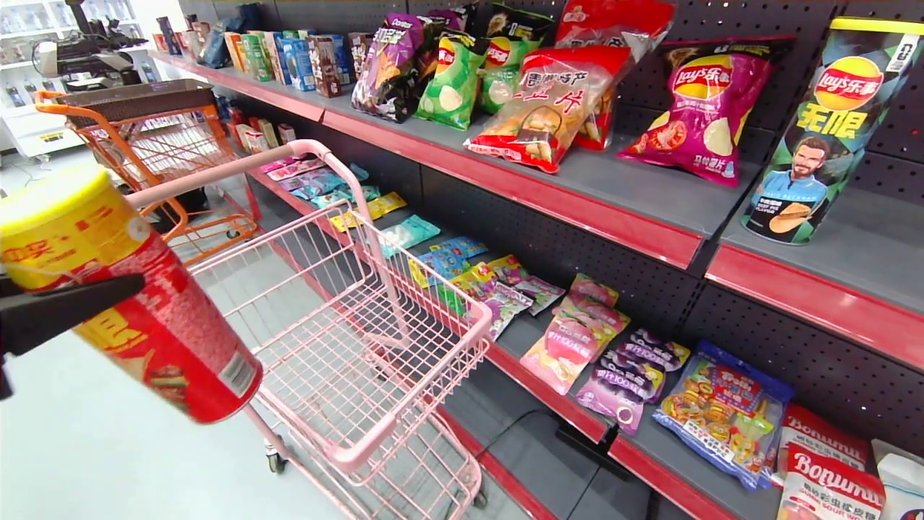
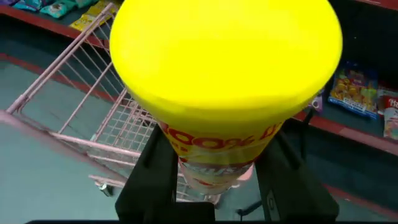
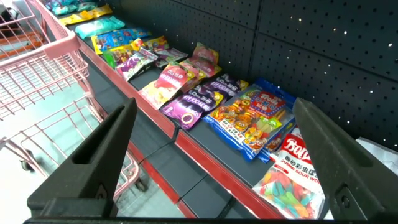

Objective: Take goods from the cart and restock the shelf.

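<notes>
- Beside the handle end of the pink cart (image 1: 346, 325), your left gripper (image 2: 217, 183) was clamped on the red canister (image 1: 144, 310). The canister was tilted in the air, with its top up and away from the shelves and its base toward the basket.
- Your head view showed only one dark finger (image 1: 68, 307) across the canister's side. The left wrist view showed a finger on each flank, seen from behind the yellow lid (image 2: 224, 56).
- Your right wrist view showed the right gripper (image 3: 211, 174) spread wide open, hanging over the red front edge of the lower shelf (image 3: 205, 158).
- In the cart's basket you could see bare wire mesh. An orange cart (image 1: 144, 144) stood behind it, and its contents were too far off to tell.
- On the upper shelf (image 1: 635, 195), chip bags leaned along the back wall, among them a magenta bag (image 1: 704, 108). A tall green canister (image 1: 823, 137) stood upright near the right end.
- On the lower shelf, flat sweet packets (image 1: 577, 347) lay in overlapping rows. A blue bag (image 3: 255, 118) lay toward the right end, touching red-and-white packets (image 3: 298, 174).
- In the left wrist view the lid hid most of the red canister's body. The head view cut off the last packets at the lower shelf's right end.
</notes>
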